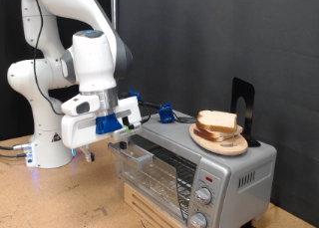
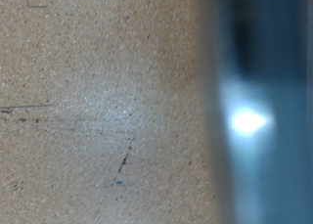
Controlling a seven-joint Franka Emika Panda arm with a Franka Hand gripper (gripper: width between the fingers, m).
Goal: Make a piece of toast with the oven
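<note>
On oven (image 1: 214, 168) roof: piece of toast (image 1: 218, 121) on wooden plate (image 1: 221, 140), not yet inside; gripper (image 1: 118, 134) beside oven's upper corner near the door, fingers spread wide, nothing visibly held; toasting outstanding

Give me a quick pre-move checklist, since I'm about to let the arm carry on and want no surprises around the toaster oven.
1. Piece of toast still on the wooden plate: ok.
2. Plate resting on top of the oven, not overhanging much: ok.
3. Oven door state: cannot tell; it looks partly lowered, rack visible behind glass.
4. Gripper position: ok, at the oven's upper corner on the exterior view's left, near the door.
5. Jaws open or shut: open; the wrist view shows only blurred tabletop and a blue-grey edge.
6. Nothing held between the jaws: ok.
</note>
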